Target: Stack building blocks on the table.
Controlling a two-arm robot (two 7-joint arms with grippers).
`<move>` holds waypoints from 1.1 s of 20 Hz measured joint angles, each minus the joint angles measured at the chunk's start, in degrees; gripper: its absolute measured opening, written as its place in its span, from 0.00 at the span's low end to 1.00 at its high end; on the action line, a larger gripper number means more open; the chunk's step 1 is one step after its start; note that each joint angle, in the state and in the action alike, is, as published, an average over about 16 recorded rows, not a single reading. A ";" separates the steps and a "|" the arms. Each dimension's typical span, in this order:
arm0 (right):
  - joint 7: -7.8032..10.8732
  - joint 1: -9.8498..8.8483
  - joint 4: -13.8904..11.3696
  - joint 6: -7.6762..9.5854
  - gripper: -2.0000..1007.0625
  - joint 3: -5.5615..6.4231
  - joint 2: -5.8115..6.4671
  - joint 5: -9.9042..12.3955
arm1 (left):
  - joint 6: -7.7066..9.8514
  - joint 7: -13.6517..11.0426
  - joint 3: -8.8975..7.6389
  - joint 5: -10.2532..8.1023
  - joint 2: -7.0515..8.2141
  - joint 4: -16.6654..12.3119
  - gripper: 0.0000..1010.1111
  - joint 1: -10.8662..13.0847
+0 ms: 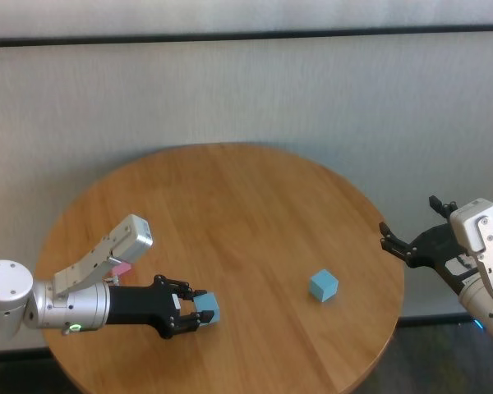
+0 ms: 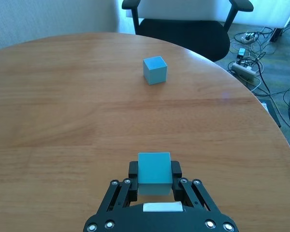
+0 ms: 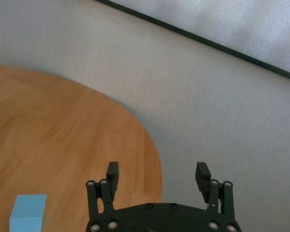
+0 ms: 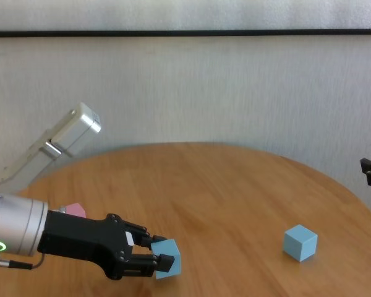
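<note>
Light blue, the held block [image 2: 154, 172] sits clamped between the left gripper's [image 1: 195, 313] jaws, near the bench's [image 1: 230, 205] front left; in the chest view it looks tilted and just above the wood, though whether a corner touches I cannot tell. The second blue block [image 1: 323, 285] stands alone toward the front right, well apart from the first. The pink block [image 4: 72, 210] lies behind the left arm, at the bench's left edge.

As I judge it, the stacking is barely begun: one block is picked, none rests on another, and all the placing is left. Which block will serve as base cannot be read from here.

The right gripper [image 3: 157, 177] hangs off the bench's right edge, jaws apart and empty, idle.

Most of the pink block is hidden by the left arm; only a sliver shows in the head and chest views. The chest view cuts off all but the tip of the right gripper. The right wrist view crops the second blue block at its frame edge.
</note>
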 joint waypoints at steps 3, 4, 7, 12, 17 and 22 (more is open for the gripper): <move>0.00 0.00 0.00 0.00 0.99 0.00 0.00 0.00 | 0.00 0.08 -0.03 0.00 0.02 -0.02 0.50 0.02; 0.00 0.00 0.00 0.00 0.99 0.00 0.00 0.00 | -0.01 0.08 -0.05 0.00 0.03 -0.03 0.52 0.03; 0.00 0.00 0.00 0.00 0.99 0.00 0.00 0.00 | -0.06 -0.08 -0.14 -0.14 0.10 -0.17 0.60 0.12; 0.00 0.00 0.00 0.00 0.99 0.00 0.00 0.00 | -0.25 -0.48 -0.71 -1.20 0.72 -1.37 0.76 0.74; 0.00 0.00 0.00 0.00 0.99 0.00 0.00 0.00 | -0.21 0.76 -2.16 -3.24 1.50 -3.15 0.89 1.67; 0.00 0.00 0.00 0.00 0.99 0.00 0.00 0.00 | -0.19 6.77 -5.27 -5.34 1.71 -5.25 0.96 3.01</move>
